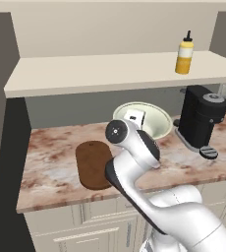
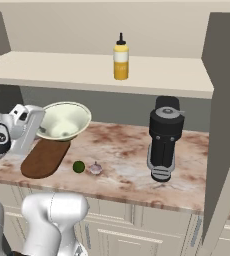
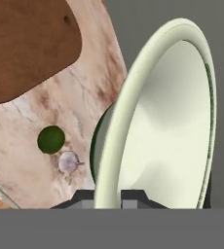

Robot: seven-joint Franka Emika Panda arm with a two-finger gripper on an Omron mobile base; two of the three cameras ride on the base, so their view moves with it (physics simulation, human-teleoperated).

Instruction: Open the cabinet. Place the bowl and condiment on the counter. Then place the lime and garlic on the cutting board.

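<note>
While the cabinet (image 2: 222, 115) already stands open, the white robot arm holds the pale green bowl (image 2: 63, 120) tilted in the air above the marble-look table (image 2: 122, 150), to the right of the cutting board (image 2: 44, 157), so the bowl is not yet set down. The end effector (image 3: 108, 198) is clamped on the bowl's rim, one dark finger on each side of it. The yellow condiment bottle (image 2: 120, 59) stands upright on the cabinet shelf (image 2: 62, 70), above the cutting board and off to its right. The lime (image 2: 78, 166) and the garlic (image 2: 95, 168) lie side by side on the table just to the right of the cutting board, not on it. A black coffee machine (image 2: 163, 137) stands further right of the board. By this view, the opening is done; the bowl, condiment, lime and garlic are all left to place.
</note>
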